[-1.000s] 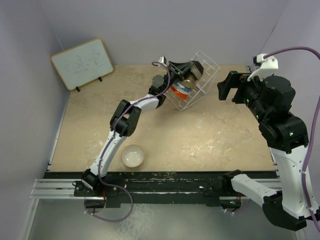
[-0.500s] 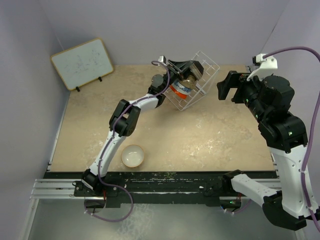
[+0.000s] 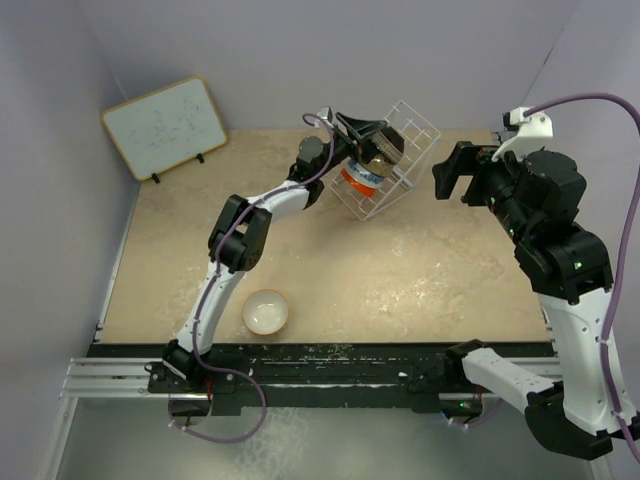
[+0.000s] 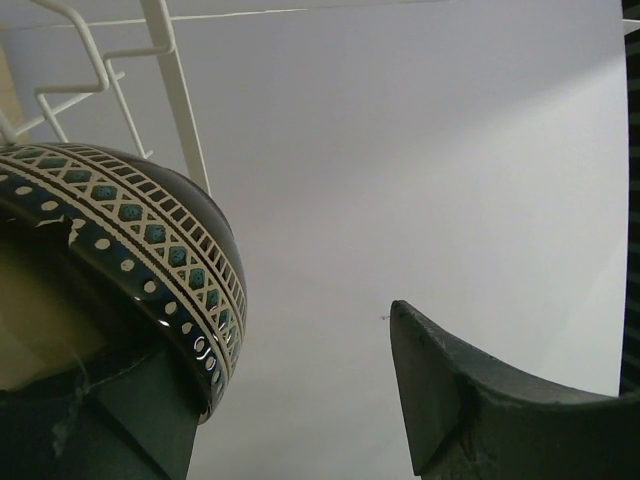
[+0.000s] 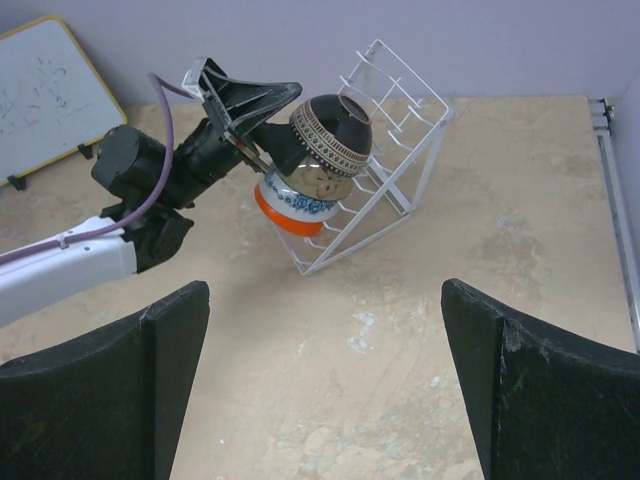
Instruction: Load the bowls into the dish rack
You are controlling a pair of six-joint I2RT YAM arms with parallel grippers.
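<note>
Left jaws apart, brown bowl against one finger; right jaws apart.

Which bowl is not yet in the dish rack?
The cream-white bowl: it sits upright and alone on the table, near its front edge, while the others lean stacked together in the dish rack.

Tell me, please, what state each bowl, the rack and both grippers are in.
Dish rack: standing, holding four bowls.
Patterned brown bowl: tilted in the rack, atop the stack.
Glossy tan-brown bowl: in the rack, nested beneath it.
Blue-patterned bowl: in the rack, nested.
Orange bowl: in the rack, bottom of stack.
Cream-white bowl: upright on the table, unloaded.
Left gripper: open, at the patterned brown bowl's rim.
Right gripper: open, empty.
</note>
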